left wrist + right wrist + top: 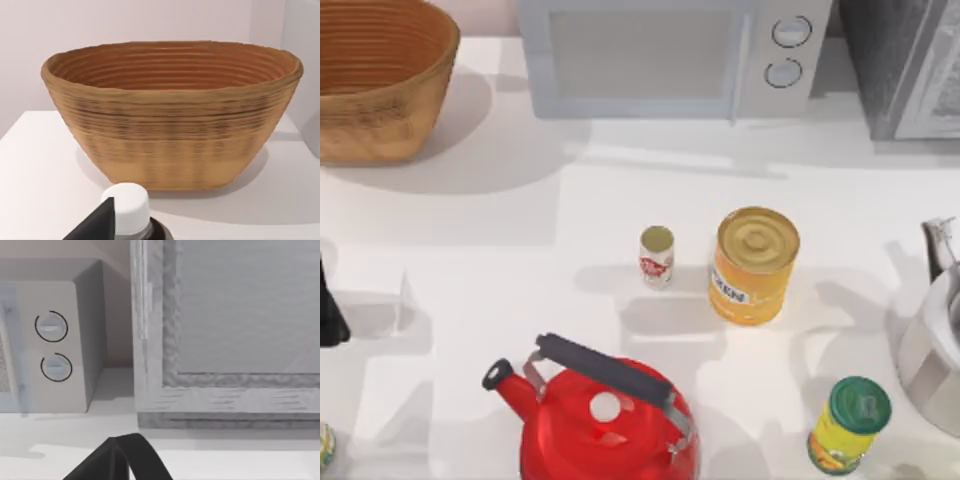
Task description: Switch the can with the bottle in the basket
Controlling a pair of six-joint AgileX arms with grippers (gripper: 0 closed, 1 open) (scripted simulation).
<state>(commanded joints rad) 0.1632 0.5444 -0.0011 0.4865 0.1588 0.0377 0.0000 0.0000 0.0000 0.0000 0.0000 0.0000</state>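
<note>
The white table (470,260) holds the basket (375,75) at its far left corner; the can (657,256) stands mid-table just beside a big yellow can (753,265); the left gripper (97,222) grasps a white-capped bottle (131,210) near the basket; the right gripper's (117,460) grip cannot be told.

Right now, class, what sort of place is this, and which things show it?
Probably a kitchen counter, in simulation: a microwave stands at the back, a red kettle sits at the front, and food cans such as the yellow can are between.
</note>
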